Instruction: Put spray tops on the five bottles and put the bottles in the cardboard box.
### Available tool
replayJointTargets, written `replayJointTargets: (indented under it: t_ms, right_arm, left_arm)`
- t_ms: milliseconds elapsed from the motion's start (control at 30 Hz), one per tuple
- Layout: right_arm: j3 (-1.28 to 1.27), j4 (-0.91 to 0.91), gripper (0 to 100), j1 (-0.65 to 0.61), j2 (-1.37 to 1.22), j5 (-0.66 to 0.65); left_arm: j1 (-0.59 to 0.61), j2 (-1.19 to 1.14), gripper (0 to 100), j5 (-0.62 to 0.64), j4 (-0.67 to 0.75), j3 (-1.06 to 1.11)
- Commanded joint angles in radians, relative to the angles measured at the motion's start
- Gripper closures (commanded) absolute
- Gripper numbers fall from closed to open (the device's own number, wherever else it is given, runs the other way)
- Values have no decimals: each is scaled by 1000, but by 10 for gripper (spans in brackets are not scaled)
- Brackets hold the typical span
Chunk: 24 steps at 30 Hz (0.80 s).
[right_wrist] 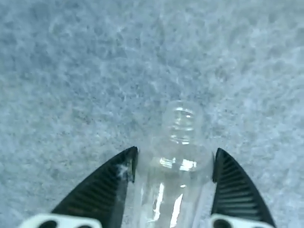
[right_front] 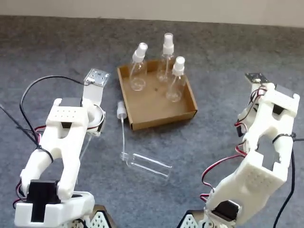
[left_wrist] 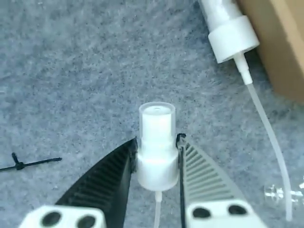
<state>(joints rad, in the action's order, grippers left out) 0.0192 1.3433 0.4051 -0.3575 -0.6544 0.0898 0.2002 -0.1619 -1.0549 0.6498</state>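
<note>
L claw (left_wrist: 157,142): pressed onto held spray top (left_wrist: 156,118) at the collar. Cap end sits past the fingertips; dip tube runs back between the jaws twd the wrist. Just ahead of L claw, on the box side, a loose spray top (right_front: 121,110) lies on the carpet (right_front: 57,52). Its tube trails to a bare bottle (right_front: 151,165) lying on its side between the 2 arms. Cardboard box (right_front: 142,124): beyond the loose top and nearer L claw than R; it holds 3 capped bottles (right_front: 165,61), upright. R claw (right_wrist: 175,153): closing on a bottle (right_wrist: 178,190) at the shoulder. Open neck projects past the fingertips, long axis in line w/ the claw. Est. status: 3 of 5 done. Next move likely mates top to that bottle. Critical relation: tube end faces back into L claw and the neck faces out of R claw, so tube axis must be aligned w/ neck axis before insertion.
</note>
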Motion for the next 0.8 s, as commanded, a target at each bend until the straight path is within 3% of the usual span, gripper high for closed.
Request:
replayJointTargets:
  t_ms: [0,233,333,500,767]
  right_arm:
    - [47,13,803,10,16,-31]
    - [19,28,993,10,28,-29]
    - [56,88,994,4,76,-15]
    - [119,124,994,-27,280,150]
    - [-8,97,994,-315,745,379]
  left_arm:
    - [-19,39,976,9,15,-4]
    - [-19,41,977,11,14,-13]
    - [-19,41,977,11,9,-42]
    - [-18,41,979,14,-26,-153]
    - [-18,70,979,14,-252,-438]
